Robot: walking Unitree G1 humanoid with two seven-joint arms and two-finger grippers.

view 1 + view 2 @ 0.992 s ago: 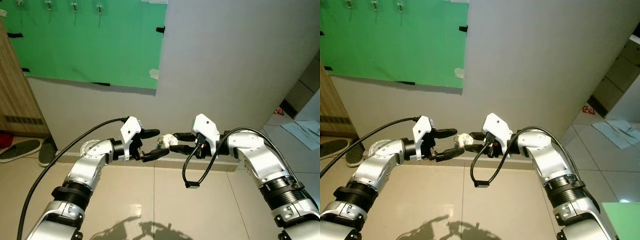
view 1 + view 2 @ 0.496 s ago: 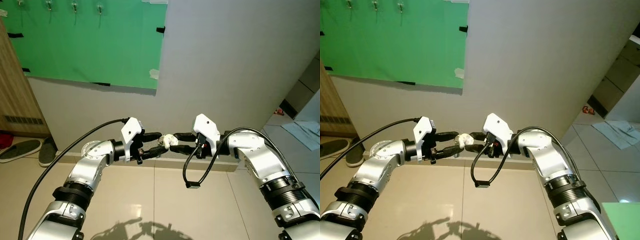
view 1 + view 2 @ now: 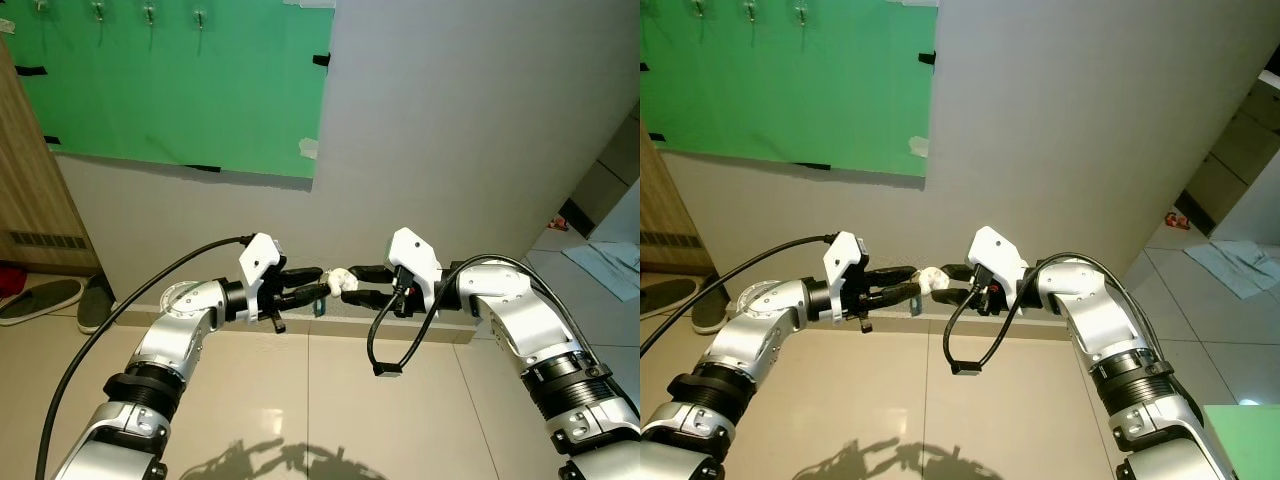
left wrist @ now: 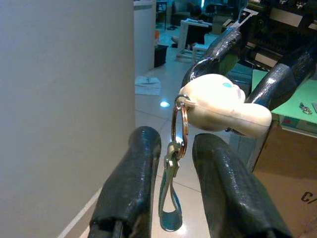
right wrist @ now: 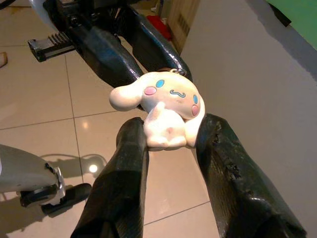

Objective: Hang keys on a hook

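Right end effector [image 5: 168, 148] clamped on white plush charm [image 5: 161, 106] of keys; left end effector [image 4: 171, 163] fingers parted, straddling key ring [image 4: 180, 126], not gripping

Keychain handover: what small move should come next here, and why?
Probably close the left hand on the key ring. The ring hangs between its open fingers, while the right hand grips the white plush charm. The hooks on the green board sit far above.
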